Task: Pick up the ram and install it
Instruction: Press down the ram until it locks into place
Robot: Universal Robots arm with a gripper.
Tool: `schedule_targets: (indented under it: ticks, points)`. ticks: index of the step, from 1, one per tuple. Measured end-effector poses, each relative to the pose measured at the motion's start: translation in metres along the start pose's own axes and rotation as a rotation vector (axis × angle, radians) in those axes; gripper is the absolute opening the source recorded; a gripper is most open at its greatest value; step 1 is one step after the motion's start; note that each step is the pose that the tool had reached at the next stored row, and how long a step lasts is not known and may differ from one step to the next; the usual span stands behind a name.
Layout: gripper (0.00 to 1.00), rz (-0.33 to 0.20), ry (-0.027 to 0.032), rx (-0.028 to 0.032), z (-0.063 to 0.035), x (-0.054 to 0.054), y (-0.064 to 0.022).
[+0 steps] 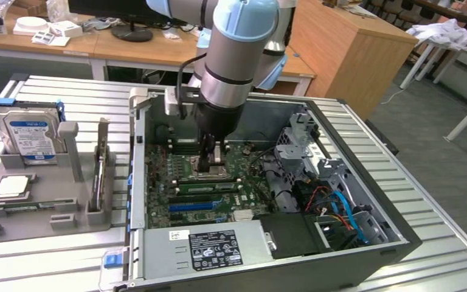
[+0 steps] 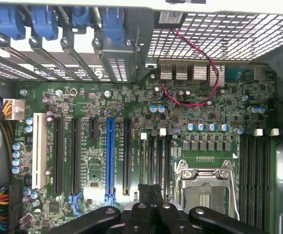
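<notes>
While lowered into the open computer case [image 1: 396, 240], the hand [image 1: 207, 166] is closed, fingers together above the motherboard [image 2: 131, 100] beside the CPU socket [image 2: 204, 191]. Ram [image 1: 207, 187]: green stick just under the fingertips, lying along the memory slots; not gripped. Hard drive [image 1: 31, 131]: upright in a grey holder on the counter [image 1: 63, 91], well apart.

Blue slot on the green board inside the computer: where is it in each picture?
Exterior view: the long blue plastic slot lies on the green motherboard, between the black end effector and the labelled silver box.
Wrist view: the slot runs between black slots, one end beside the end effector.
Shared landmark: the end effector.
</notes>
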State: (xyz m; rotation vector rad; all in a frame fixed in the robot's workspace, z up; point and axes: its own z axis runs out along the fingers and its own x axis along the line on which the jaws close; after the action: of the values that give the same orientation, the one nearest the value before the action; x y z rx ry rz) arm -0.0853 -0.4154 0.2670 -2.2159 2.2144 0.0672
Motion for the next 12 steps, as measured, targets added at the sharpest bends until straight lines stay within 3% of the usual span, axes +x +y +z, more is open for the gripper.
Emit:
schedule_targets:
  ticks: [12]
  points:
    - [0.11, 0.000, 0.0000, -0.0034, -0.0177, -0.001, 0.0003]
